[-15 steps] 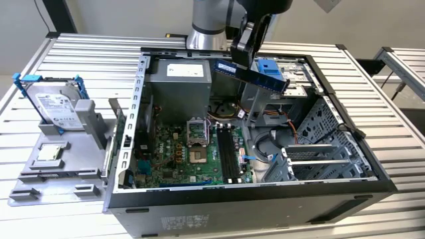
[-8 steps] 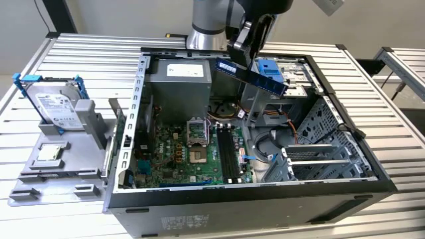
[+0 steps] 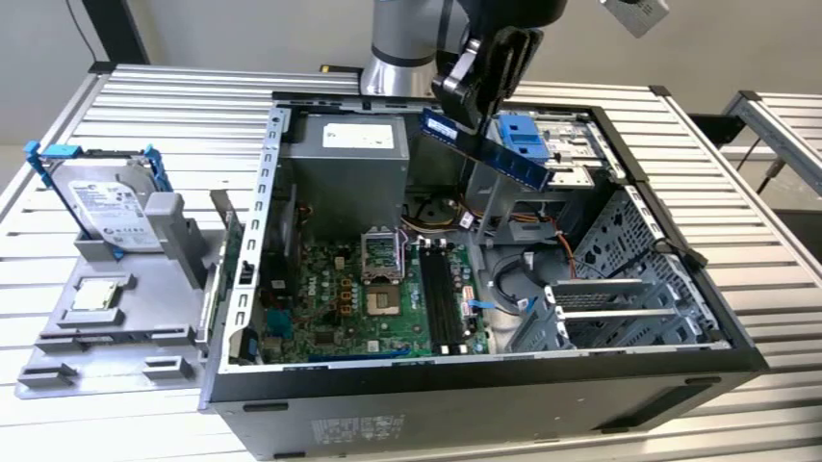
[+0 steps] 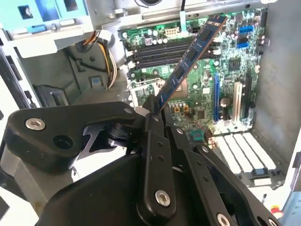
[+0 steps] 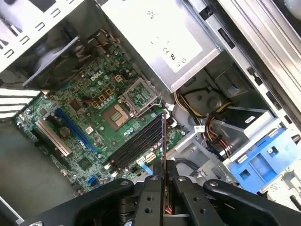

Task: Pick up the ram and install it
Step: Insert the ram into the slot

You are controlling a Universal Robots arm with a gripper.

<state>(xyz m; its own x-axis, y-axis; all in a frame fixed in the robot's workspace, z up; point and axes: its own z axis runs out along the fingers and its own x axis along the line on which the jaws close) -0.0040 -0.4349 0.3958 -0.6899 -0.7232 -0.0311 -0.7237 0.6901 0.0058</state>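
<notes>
One tabletop [image 3: 167,106]: slatted metal, and it carries everything we work with.
Open computer case [image 3: 514,395]: it lies on its side over the tabletop's middle, reaching to its near edge. A gray fixture [image 3: 129,318] with a hard drive [image 3: 110,207] stands by the tabletop's edge at the exterior view's left.
Green motherboard [image 3: 346,298]: it lies flat on the case floor, toward the case wall at the exterior view's left.
Black fingers [image 3: 465,106]: we see them closed near the middle of the ram [image 3: 507,159], hanging over the case's far edge.
Held ram: it is in the air and tilted, with one end slanting down toward the exterior view's right, well apart from the board. In the second wrist view the stick [image 4: 188,59] crosses over the board at an angle.
Black memory slots [image 3: 444,289]: they run along the motherboard's edge nearest the drive bays and look unfilled.
Step in hand: we judge it to be carrying the stick to a slot; nothing is seated yet.
Doing it well: we would level the stick and turn it parallel to one slot. We would match the notch to the key, check that the end latches are open, then descend straight without scraping neighbouring parts.
</notes>
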